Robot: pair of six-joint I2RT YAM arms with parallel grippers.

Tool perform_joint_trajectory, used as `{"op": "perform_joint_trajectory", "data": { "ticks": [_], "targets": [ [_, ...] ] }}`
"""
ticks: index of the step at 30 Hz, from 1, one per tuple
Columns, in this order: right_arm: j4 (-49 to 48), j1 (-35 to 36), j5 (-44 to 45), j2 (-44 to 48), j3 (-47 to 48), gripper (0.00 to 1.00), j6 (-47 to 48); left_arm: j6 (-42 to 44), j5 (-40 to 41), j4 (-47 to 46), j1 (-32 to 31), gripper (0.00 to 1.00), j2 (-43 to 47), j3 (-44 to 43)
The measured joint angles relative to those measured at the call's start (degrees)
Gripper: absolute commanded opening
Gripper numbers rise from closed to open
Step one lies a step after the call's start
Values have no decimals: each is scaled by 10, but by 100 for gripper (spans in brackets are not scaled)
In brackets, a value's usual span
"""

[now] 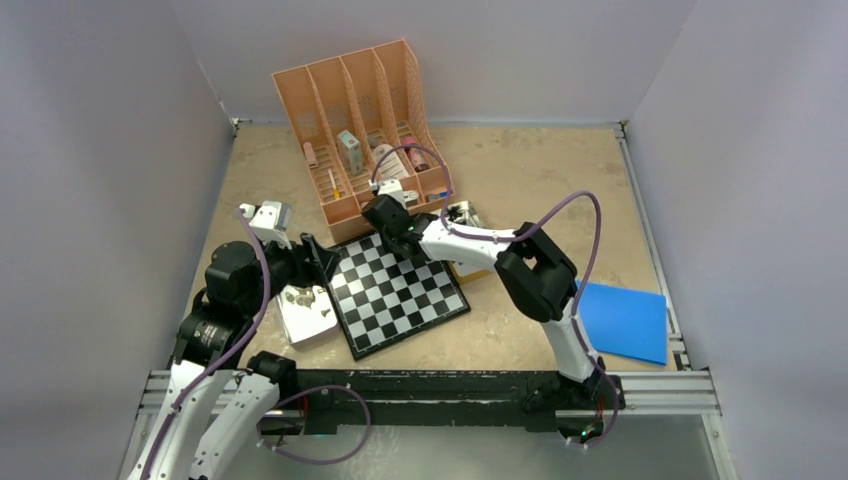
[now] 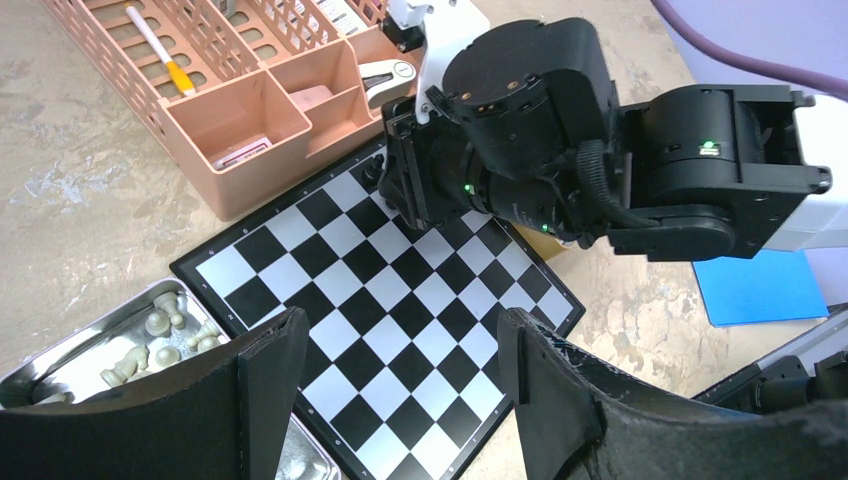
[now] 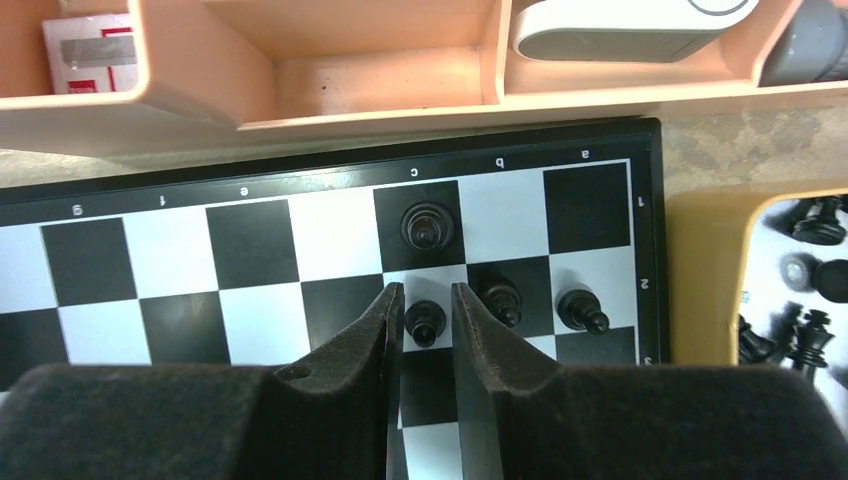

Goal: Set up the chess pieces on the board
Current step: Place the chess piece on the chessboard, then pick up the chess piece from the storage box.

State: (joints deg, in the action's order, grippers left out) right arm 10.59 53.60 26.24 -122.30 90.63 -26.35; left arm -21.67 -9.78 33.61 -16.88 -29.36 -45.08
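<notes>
The board (image 1: 400, 295) is black-and-white checkered with a black border; the pawns (image 3: 425, 322) on it are black; the tray pieces (image 2: 163, 353) look pale beige, perhaps cream.

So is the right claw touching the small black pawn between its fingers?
Cannot tell. Right wrist view shows the small black pawn close inside the right claw, any gap too thin to judge.

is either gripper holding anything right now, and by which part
Left gripper holds nothing, jaws open. Right gripper straddles a black pawn standing on the board, fingers beside its head; whether they pinch it cannot be told.
</notes>
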Motion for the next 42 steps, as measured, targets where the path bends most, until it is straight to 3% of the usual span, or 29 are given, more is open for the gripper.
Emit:
{"op": "perform_joint_trajectory", "data": {
  "ticks": [11,18,29,42],
  "targets": [
    [13,-5,21,111,-8,27,9,0,0,0,0,69,0,0],
    [11,-45,41,168,-58,27,9,0,0,0,0,69,0,0],
    [0,-149,41,193,-171,29,-5,0,0,0,0,69,0,0],
    [-47,-153,-5,162,-223,29,-8,0,0,0,0,69,-4,0]
  ]
}}
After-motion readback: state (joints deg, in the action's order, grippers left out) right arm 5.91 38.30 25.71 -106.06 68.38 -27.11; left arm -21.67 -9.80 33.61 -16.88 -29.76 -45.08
